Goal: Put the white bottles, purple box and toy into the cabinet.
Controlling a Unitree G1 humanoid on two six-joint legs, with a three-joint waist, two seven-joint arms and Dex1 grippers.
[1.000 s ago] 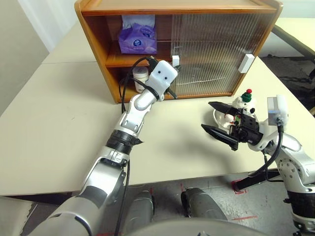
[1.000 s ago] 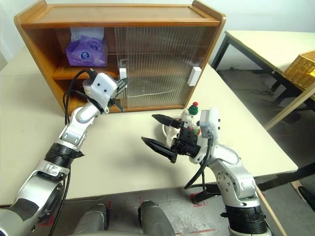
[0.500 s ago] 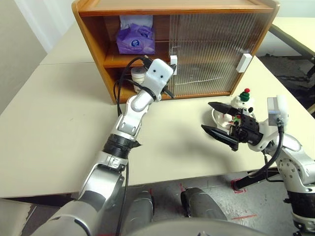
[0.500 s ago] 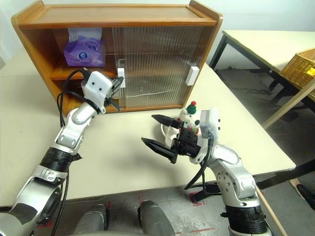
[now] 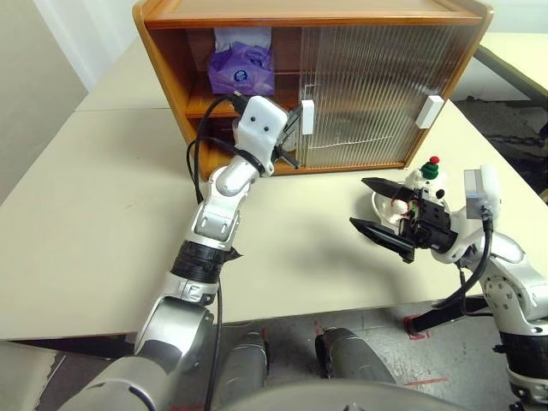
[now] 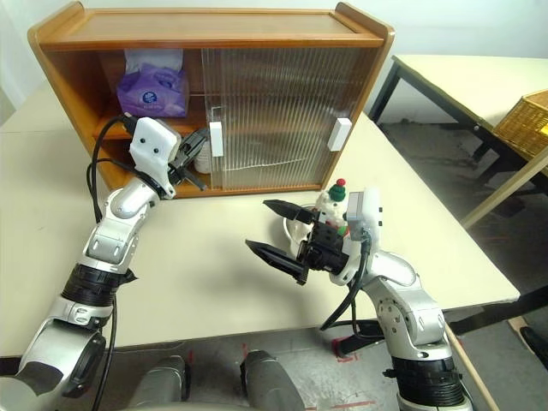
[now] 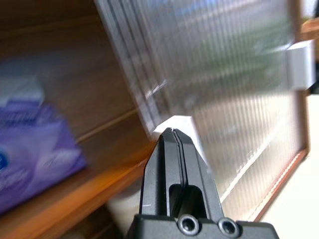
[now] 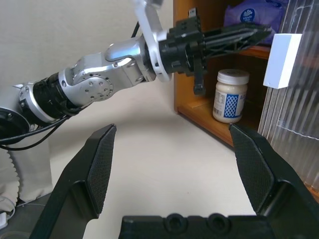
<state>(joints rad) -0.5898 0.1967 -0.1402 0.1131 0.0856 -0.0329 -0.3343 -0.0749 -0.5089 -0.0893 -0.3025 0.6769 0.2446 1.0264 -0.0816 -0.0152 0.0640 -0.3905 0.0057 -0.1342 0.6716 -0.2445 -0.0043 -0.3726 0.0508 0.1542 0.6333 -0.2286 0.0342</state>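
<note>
The cabinet (image 5: pixel 163 51) stands in the upper centre of the head views, its left bay open and its two ribbed sliding doors (image 5: pixel 368 94) drawn across the right. The purple box (image 5: pixel 242 68) sits on the upper shelf in the open bay; one white bottle (image 8: pixel 231 95) stands on the lower shelf beneath it, seen in the right wrist view, and a second bottle cannot be made out. The left gripper (image 6: pixel 193 158), fingers pressed together and holding nothing, hovers at the mouth of the open bay, beside the white handle (image 5: pixel 306 117) of the nearer door. The toy (image 5: pixel 424 181) stands outside the cabinet at the right of the frame, in a pale dish (image 5: pixel 379 204) on the table (image 5: pixel 94 223), just behind the right gripper (image 5: pixel 377 210), whose jaws are spread wide and empty. Judged from this layout, the toy is the remaining item. The next move probably calls for the left gripper to move right against the nearer door's handle, while the right gripper stays still.
</note>
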